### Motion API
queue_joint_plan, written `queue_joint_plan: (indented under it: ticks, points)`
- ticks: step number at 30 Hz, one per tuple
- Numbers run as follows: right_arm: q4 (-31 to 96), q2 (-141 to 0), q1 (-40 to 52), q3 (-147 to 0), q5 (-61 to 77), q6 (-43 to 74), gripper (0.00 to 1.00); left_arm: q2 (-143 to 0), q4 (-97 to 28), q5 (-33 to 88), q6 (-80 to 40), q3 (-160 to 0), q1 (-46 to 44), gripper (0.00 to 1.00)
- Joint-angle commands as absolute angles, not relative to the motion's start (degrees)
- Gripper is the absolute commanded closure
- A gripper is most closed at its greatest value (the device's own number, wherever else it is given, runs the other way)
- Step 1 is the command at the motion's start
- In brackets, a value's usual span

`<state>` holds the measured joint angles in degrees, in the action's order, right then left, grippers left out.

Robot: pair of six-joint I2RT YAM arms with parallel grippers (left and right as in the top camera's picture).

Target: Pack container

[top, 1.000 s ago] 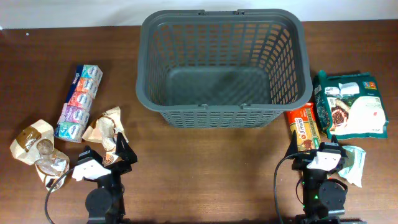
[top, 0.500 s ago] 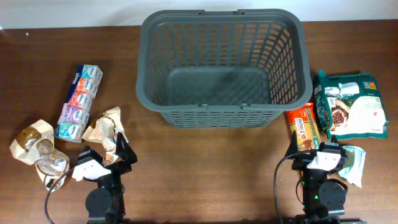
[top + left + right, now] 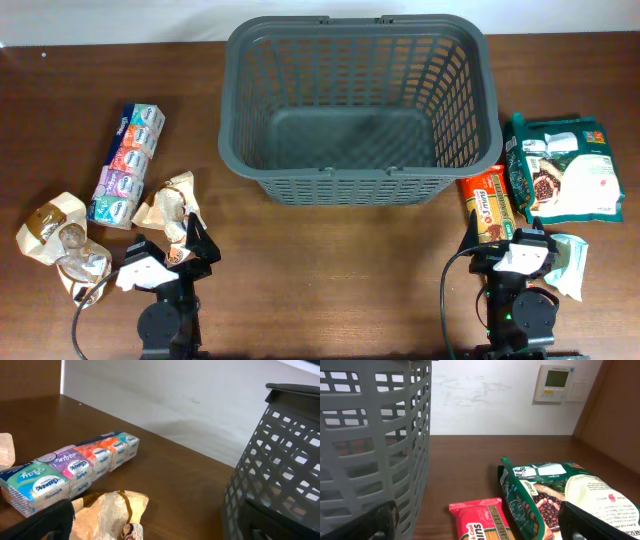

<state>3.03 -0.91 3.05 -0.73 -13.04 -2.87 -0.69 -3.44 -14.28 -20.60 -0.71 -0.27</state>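
Observation:
The dark grey slotted basket stands at the back middle of the table with nothing in it; its wall also shows in the left wrist view and the right wrist view. My left gripper is open and empty, well above a crumpled tan packet. A strip of tissue packs lies to its left. My right gripper is open and empty, well above a red spaghetti packet. A green coffee bag lies beside it.
More crumpled tan packets lie at the front left. A white and green packet lies by the right arm's base. A white wall runs behind the table, with a wall panel on it.

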Motion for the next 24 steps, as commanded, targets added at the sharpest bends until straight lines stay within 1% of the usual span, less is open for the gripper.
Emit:
queue_joint_plan:
  ticks: [1,14,18,20,24]
  points:
    - [3.3,-0.4,3.4,-0.3,-14.0,-2.8,0.01,-0.3,-3.5,-13.7,-20.1,-0.5,0.0,0.01]
    - [3.2,-0.4,3.4,-0.3,-14.0,-2.8,0.01,-0.4,-3.5,-13.6,-20.1,-0.5,-0.1,0.01]
    - [3.0,-0.4,3.4,-0.3,-13.7,-2.7,0.01,-0.4,-3.6,-11.1,-20.1,-0.5,-0.1,0.01]
    - [1.5,-0.4,3.4,-0.3,-12.3,-2.5,0.01,-0.4,-3.7,-7.9,-18.7,-0.5,-0.1,0.01]
    - [-5.7,-0.4,3.4,-1.2,-11.0,-2.5,0.01,-0.8,-3.9,-4.0,-17.8,-2.1,-0.1,0.01]
